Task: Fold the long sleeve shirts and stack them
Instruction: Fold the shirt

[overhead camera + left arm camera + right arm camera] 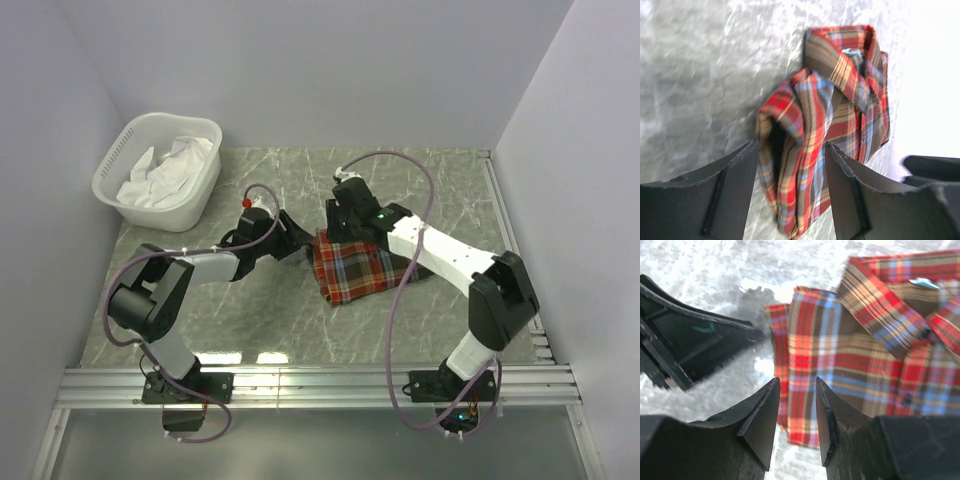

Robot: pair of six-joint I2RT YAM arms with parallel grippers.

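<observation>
The shirt [352, 268] lies folded into a compact packet near the middle of the table [300, 330], a little toward its right edge, collar up. The left gripper [790, 147] has its jaws apart on either side of the shirt's thick folded left edge. The cloth fills the gap, but I cannot tell whether it is pinched or only straddled. The right gripper [796, 385] hovers over that same edge with its jaws a narrow way apart and nothing between them. The main risk, as I judge it, is that both grippers are working the same small spot and could knock together or catch the same layer. A pull from the left that holds only the outer layer would peel the fold open, or drag the packet askew across the table.
</observation>
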